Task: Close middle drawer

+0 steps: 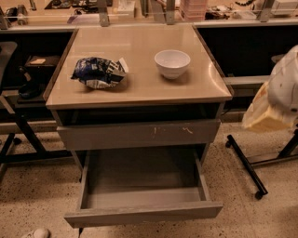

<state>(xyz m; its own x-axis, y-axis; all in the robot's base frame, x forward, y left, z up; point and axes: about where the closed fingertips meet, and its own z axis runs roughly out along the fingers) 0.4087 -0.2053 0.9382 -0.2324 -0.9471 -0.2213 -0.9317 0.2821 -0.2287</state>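
Note:
The middle drawer is a wide, shallow grey metal drawer with a plain front. It is pulled far out towards me, and its inside is empty. Above it sits the taller drawer front with pale scratch marks, nearly flush with the cabinet. The third front is hidden below the open drawer. My gripper shows as a white and tan shape at the right edge. It hangs a little above tabletop height, well to the right of the cabinet, and touches nothing.
On the beige cabinet top lie a blue and white chip bag and a white bowl. A black wheeled stand leg crosses the floor at the right. Black table legs stand at the left. A cluttered counter runs behind.

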